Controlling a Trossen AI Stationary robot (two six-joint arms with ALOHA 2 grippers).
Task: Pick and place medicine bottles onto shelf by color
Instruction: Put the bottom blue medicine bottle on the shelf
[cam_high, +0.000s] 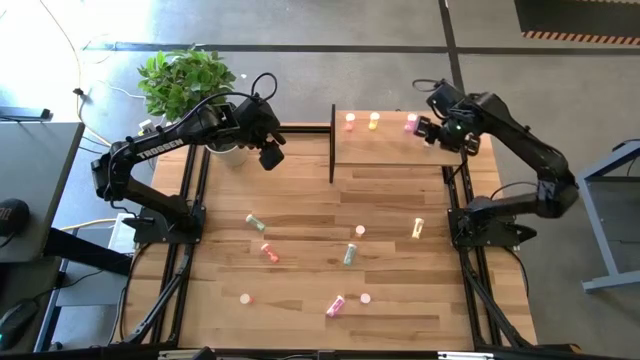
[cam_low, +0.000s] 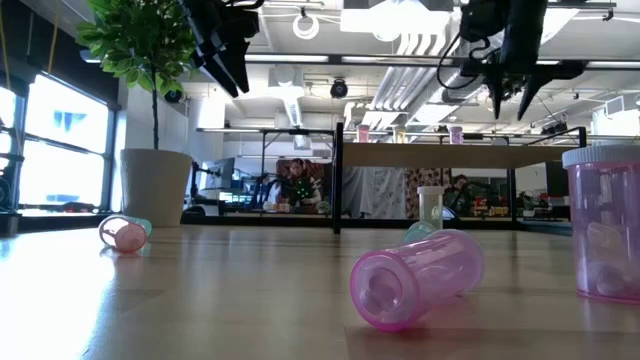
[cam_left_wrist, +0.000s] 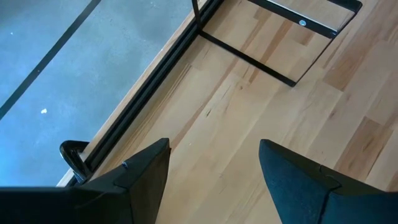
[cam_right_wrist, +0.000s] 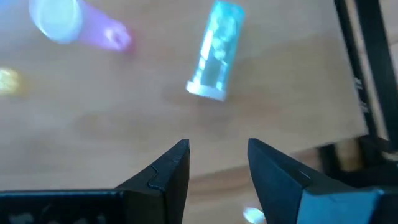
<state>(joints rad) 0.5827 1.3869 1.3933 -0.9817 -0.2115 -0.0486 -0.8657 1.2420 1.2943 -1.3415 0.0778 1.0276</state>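
The shelf (cam_high: 390, 150), light wood with a black upright panel (cam_high: 332, 145), stands at the table's far side. On it stand an orange-red bottle (cam_high: 350, 122), a yellow one (cam_high: 374, 120) and a pink one (cam_high: 411, 123). In the right wrist view a pale green bottle (cam_right_wrist: 216, 53) lies on its side on the shelf beside a pink one (cam_right_wrist: 81, 25). My right gripper (cam_high: 432, 132) hangs open above the shelf's right end, nothing between its fingers (cam_right_wrist: 180, 168). My left gripper (cam_high: 270, 155) hangs open over the table's far left, left of the panel. Several bottles lie scattered on the table (cam_high: 300, 280).
Loose on the tabletop are a green bottle (cam_high: 256, 222), an orange-red one (cam_high: 268, 251), a green one (cam_high: 349, 254), a yellow one (cam_high: 418, 228) and pink ones (cam_high: 335, 306) near the front edge. A potted plant (cam_high: 185, 80) stands beyond the far left corner.
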